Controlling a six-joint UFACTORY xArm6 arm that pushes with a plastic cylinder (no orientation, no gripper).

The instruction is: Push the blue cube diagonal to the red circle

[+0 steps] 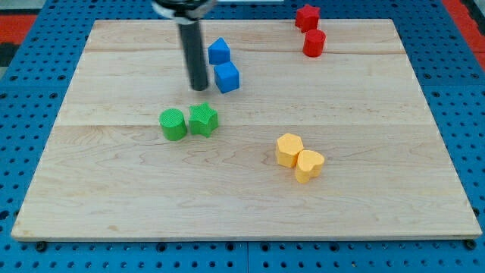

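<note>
The blue cube point(226, 77) sits on the wooden board in the upper middle. A second blue block point(219, 51), with a peaked top, stands just above it. The red circle, a round cylinder point(314, 43), stands near the top right, with a red star-shaped block point(307, 16) just above it at the board's top edge. My tip point(198, 87) is just to the left of the blue cube, close to its left side; I cannot tell if it touches. The rod rises from there to the view's top.
A green cylinder point(173, 124) and a green star-shaped block point(203, 119) sit side by side below my tip. Two yellow blocks point(289, 149) point(308, 165) sit touching at the lower right. The board point(114, 197) lies on a blue pegboard.
</note>
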